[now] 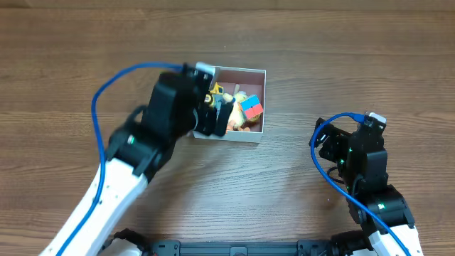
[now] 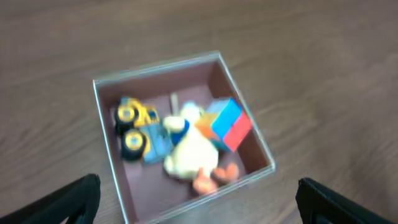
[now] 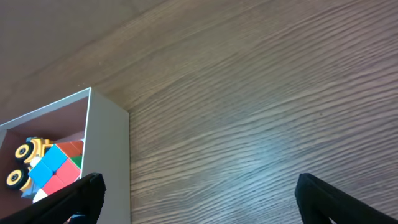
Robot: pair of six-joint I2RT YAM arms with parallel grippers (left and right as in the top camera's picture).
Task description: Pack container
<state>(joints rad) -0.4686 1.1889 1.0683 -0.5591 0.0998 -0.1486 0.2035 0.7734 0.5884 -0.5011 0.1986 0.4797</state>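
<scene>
The container [image 1: 254,72] is a square shallow white box with a dusty pink inside, on the wooden table at centre back. It holds a yellow toy truck [image 2: 134,124], a white duck toy with orange feet [image 2: 189,152] and a blue, red and orange cube [image 2: 229,121]. My left gripper [image 2: 199,205] is open and empty, hovering well above the container's near-left edge. My right gripper [image 3: 199,202] is open and empty over bare table to the right of the container [image 3: 109,143].
The cube [image 3: 55,165] and the truck's wheels [image 3: 22,163] show at the left edge of the right wrist view. Blue cables [image 1: 99,92] run along both arms. Bare wooden table [image 1: 341,57] surrounds the container.
</scene>
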